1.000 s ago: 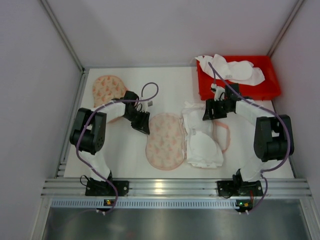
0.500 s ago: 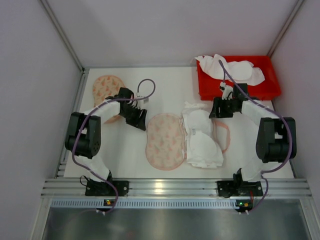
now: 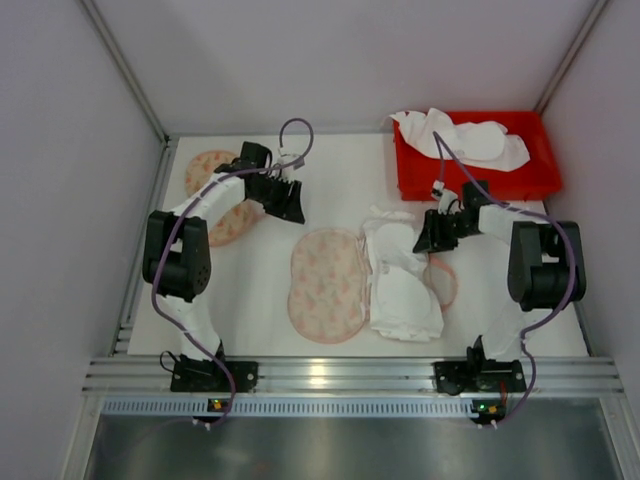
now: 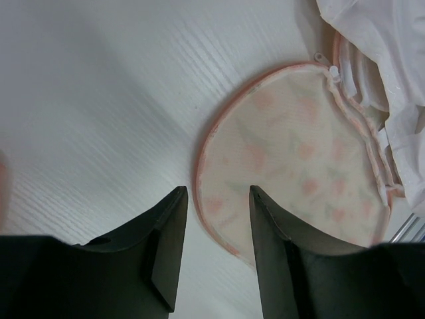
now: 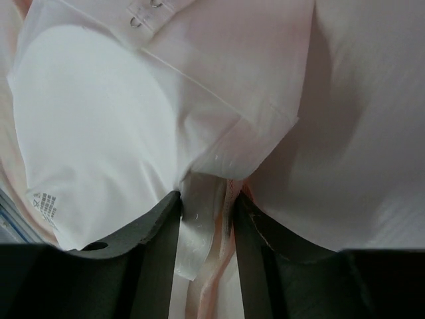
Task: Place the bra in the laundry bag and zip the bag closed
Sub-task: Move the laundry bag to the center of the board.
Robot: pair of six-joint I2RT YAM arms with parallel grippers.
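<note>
The pink patterned laundry bag [image 3: 325,283] lies open in the middle of the table. The white bra [image 3: 405,285] lies on its right half. My right gripper [image 3: 421,240] is at the bag's far right edge. In the right wrist view its jaws [image 5: 207,196] pinch the bag's pink rim [image 5: 222,219] together with a fold of white fabric, with the bra cup [image 5: 93,126] just ahead. My left gripper [image 3: 293,208] is open and empty, above the back left edge of the bag. Its wrist view shows the jaws [image 4: 218,193] over the bag's lid [image 4: 299,153].
A red bin [image 3: 540,180] with white garments [image 3: 460,135] stands at the back right. A second patterned bag [image 3: 212,170] lies at the far left, partly under my left arm. Grey walls enclose the table.
My left gripper has drawn back from the bag's lid towards the back. My right gripper rose towards the bin, then came down onto the bag's right edge.
</note>
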